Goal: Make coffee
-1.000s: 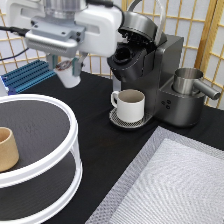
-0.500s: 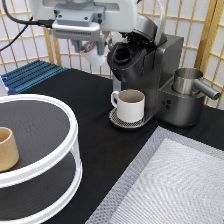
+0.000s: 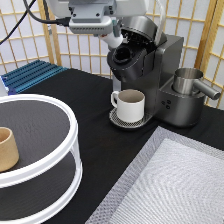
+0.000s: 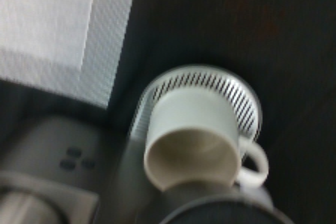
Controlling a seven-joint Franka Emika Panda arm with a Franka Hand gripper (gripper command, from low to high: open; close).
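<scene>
**A:** Where's your gripper (image 3: 113, 41)?

**B:** At the exterior view's top, just beside the open brew chamber (image 3: 124, 54) of the coffee machine (image 3: 150, 75), on its left side. You can tell from here that it is closed, carrying something white.

**A:** And the coffee pod?

**B:** You can make it out in the exterior view only, white and held in the gripper.

**A:** What does the wrist view add?

**B:** It looks straight down into the white mug (image 4: 196, 145), empty, on the round slotted drip tray (image 4: 240, 95), with the machine's buttons (image 4: 71, 157) beside it. The exterior view shows that mug (image 3: 130, 104) from the side, under the chamber, plus a metal jug (image 3: 187, 80) on the machine's right, a tan cup (image 3: 7, 149) on a two-tier round shelf (image 3: 60, 165) at the left, and a mesh mat (image 3: 175, 185) at the bottom right.

**A:** The arm?

**B:** Its white hand reaches in from the top edge, high above the table, tipped down toward the chamber
</scene>
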